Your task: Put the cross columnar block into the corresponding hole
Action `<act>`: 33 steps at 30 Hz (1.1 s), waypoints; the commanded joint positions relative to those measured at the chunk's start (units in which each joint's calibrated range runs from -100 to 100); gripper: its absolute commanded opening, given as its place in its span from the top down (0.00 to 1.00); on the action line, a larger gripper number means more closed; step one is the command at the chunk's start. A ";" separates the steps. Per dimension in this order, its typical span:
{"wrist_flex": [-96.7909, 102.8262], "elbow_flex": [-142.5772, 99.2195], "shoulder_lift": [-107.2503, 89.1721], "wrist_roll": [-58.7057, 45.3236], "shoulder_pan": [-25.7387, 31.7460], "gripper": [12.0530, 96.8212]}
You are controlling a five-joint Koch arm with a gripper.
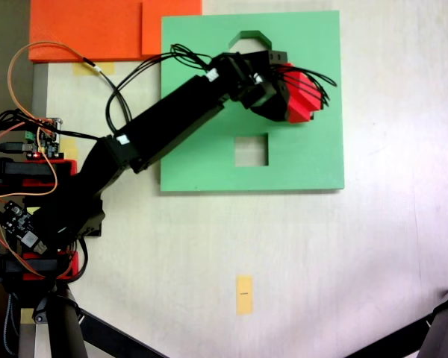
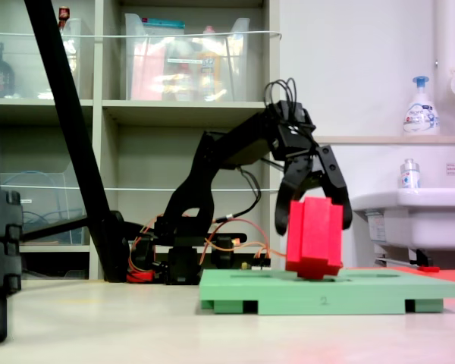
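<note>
The red cross columnar block (image 2: 315, 235) stands slightly tilted over the green foam board (image 2: 379, 292), its lower end at the board's top surface. My gripper (image 2: 314, 226) straddles it from above, one jaw against each side, shut on it. From above, the block (image 1: 305, 95) and the gripper (image 1: 299, 95) sit over the right middle of the board (image 1: 313, 160). The corresponding hole is hidden beneath the block and the gripper. I cannot tell whether the block's foot has entered it.
The board also has an octagonal cutout (image 1: 248, 41) at its far edge and a square cutout (image 1: 252, 149) nearer. An orange foam sheet (image 1: 97, 30) lies at top left. A yellow tape mark (image 1: 244, 293) is on the table. Tripod legs (image 1: 433, 335) cross the lower corners.
</note>
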 commanded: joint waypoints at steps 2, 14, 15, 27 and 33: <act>1.40 4.99 -1.25 -0.10 0.39 0.72; 2.65 4.99 0.85 0.88 1.51 0.72; 2.84 4.99 0.99 0.98 1.61 0.72; 3.52 4.99 4.90 1.47 1.86 0.72; 4.09 5.09 5.45 1.47 1.81 0.72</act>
